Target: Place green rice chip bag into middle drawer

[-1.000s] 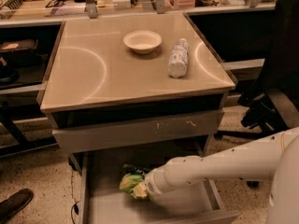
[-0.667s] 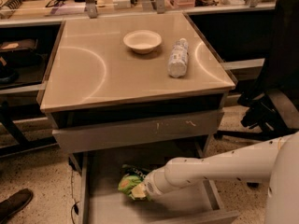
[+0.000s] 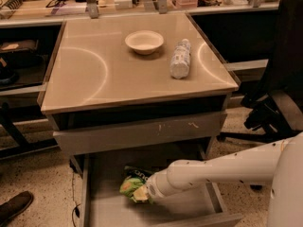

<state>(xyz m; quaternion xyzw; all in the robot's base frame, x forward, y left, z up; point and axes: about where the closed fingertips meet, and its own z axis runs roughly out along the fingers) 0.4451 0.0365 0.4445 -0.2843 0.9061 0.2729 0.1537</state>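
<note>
Gripper [image 3: 143, 194] against crinkly green bag [image 3: 128, 185] in drawer [image 3: 107, 208].

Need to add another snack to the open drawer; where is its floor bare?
Bare floor of the open drawer runs along its left wall and in front of the green rice chip bag. Crowded centrally: the gripper sits at the bag, its arm crossing the right side.
</note>
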